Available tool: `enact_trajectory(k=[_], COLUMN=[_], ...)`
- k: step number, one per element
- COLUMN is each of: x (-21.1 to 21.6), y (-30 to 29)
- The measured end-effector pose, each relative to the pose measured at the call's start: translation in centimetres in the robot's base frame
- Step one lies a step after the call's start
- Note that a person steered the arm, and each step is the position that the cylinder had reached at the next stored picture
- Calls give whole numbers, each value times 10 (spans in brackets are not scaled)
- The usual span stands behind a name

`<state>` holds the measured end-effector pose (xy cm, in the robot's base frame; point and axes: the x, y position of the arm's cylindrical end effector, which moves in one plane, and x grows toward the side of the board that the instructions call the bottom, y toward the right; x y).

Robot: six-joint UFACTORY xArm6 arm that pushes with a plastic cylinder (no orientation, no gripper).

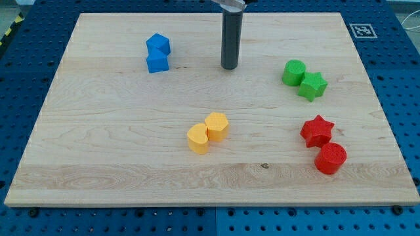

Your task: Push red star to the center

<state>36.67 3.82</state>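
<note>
1. You see my tip (229, 67) near the board's (98, 164) top, between the blue blocks (157, 54) and the green cylinder (293, 72); it carries no claw.
2. The red star (317, 130) sits at the view's right, touching the red cylinder (330, 158).

Wood board (118, 164) on blue perforated bench (400, 98), w/ marker tag (363, 30).

A: Anything cut off?

B: The rod (230, 39) runs out past the view's top edge, so only its lower length shows. The counter (118, 164) loses nothing, though its bottom corners sit close to the frame.

A: Any shapes unclear?

B: The two blue blocks (157, 53) touch; their exact shapes I cannot tell.
</note>
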Motion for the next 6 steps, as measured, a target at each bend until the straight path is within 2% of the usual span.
enact_trajectory(k=[1,3,6], x=[43,56,97], y=[16,16,41])
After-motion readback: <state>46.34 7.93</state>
